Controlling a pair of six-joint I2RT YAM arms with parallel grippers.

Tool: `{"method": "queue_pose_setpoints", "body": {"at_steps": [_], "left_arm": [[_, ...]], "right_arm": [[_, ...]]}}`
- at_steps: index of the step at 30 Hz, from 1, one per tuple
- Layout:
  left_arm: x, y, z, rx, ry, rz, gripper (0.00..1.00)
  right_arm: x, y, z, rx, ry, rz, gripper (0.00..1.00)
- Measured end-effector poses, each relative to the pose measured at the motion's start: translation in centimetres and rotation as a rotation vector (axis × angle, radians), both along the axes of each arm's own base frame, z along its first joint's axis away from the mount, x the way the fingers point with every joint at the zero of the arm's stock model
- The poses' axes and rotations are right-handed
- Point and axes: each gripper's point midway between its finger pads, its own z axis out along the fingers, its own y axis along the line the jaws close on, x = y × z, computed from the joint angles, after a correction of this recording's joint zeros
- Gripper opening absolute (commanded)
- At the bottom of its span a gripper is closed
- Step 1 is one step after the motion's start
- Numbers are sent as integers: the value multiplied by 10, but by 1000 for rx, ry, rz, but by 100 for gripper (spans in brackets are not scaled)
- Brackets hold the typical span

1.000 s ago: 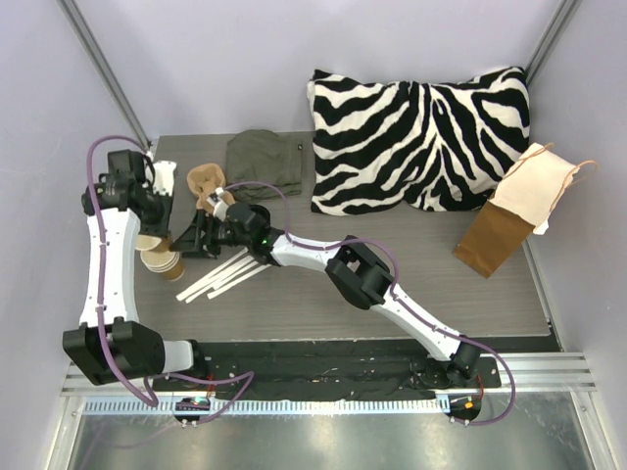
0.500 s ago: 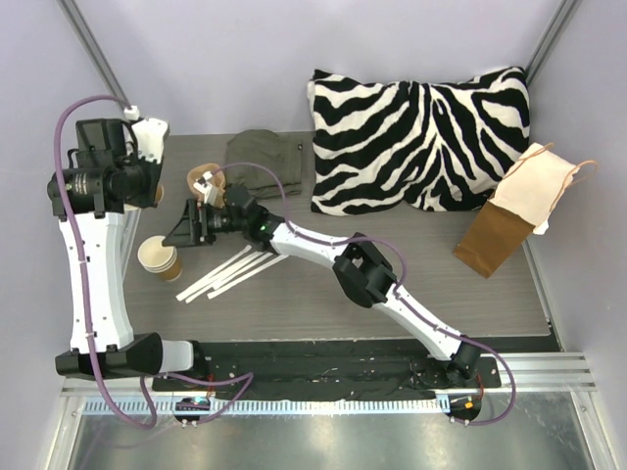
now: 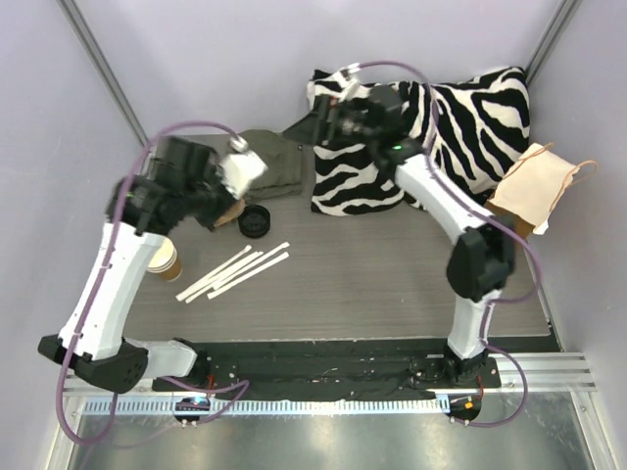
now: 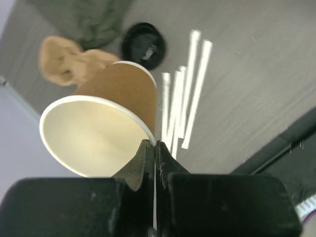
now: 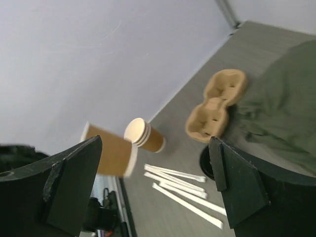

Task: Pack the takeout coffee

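From above, the right tool (image 3: 326, 119) is hanging over the far pillow (image 3: 441, 127). From the left wrist, the left tool (image 4: 154, 146) is clamping the rim of the coffee cup (image 4: 106, 123), holding it tilted above the surface (image 4: 247, 64), with the carrier (image 4: 64, 59) lying far-left. From the right wrist, the right tool's fingers (image 5: 74, 187) are standing wide apart, gripping nothing. The cup is probably being carried over. The next move calls for uprighting it over a carrier hole.

On the table (image 3: 392, 284), the pillow (image 3: 441, 137) lies far right, with the paper bag (image 3: 495, 240) at its right. The cloth (image 3: 269, 162) lies left of the pillow. The carrier (image 5: 217, 103) lies left of the cloth and the lid (image 3: 255, 222) nearer. The sticks (image 3: 235, 272) lie nearer still, with the stacked cups (image 3: 165, 259) to their left. The coffee cup (image 4: 123, 94) hangs above the table's left side, in the left gripper (image 4: 154, 148).
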Motion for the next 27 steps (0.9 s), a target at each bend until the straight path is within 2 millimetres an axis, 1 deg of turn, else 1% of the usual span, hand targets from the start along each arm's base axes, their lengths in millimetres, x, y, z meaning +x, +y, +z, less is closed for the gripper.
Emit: {"method": "queue_pose_setpoints", "body": {"at_steps": [2,3,4,5,6,7,8,9,11,13,14,16,19,23,27], "left_arm": [[-15,-26,-27,50,51,-110,0],[-24,-47,-46,90,74,-189,0],[-29,-60,-59,117,95,-236,0],[-38,-81,-78,162,117,-310,0],[-42,-97,-93,195,131,-357,0],[-45,-109,-106,219,145,-390,0],[-48,-127,-123,253,158,-430,0],[-48,-137,-134,269,166,-449,0],[-47,-159,-158,308,177,-476,0],[-42,-177,-177,332,176,-484,0],[-39,-184,-186,342,177,-485,0],[-33,-191,-198,357,174,-479,0],[-24,-195,-212,383,167,-462,0],[-21,-199,-218,386,165,-452,1],[-25,-202,-220,364,184,-456,3]], "right_arm": [[3,-39,11,-36,-42,-67,100],[2,-57,12,-56,-50,-93,100],[-2,-72,11,-75,-53,-113,100],[-5,-85,9,-95,-52,-130,100],[-5,-102,6,-118,-43,-157,100],[-5,-113,2,-141,-42,-175,100],[-5,-127,-5,-176,-37,-204,100],[-5,-136,-9,-201,-34,-223,100],[-3,-159,-26,-281,-25,-287,100],[-9,-176,-41,-358,-19,-330,100],[-16,-183,-48,-402,-20,-346,100],[-26,-191,-54,-463,-33,-361,100],[-36,-202,-49,-518,-78,-389,100],[-42,-212,-42,-549,-110,-426,100],[-44,-216,-45,-569,-107,-439,100]]}}
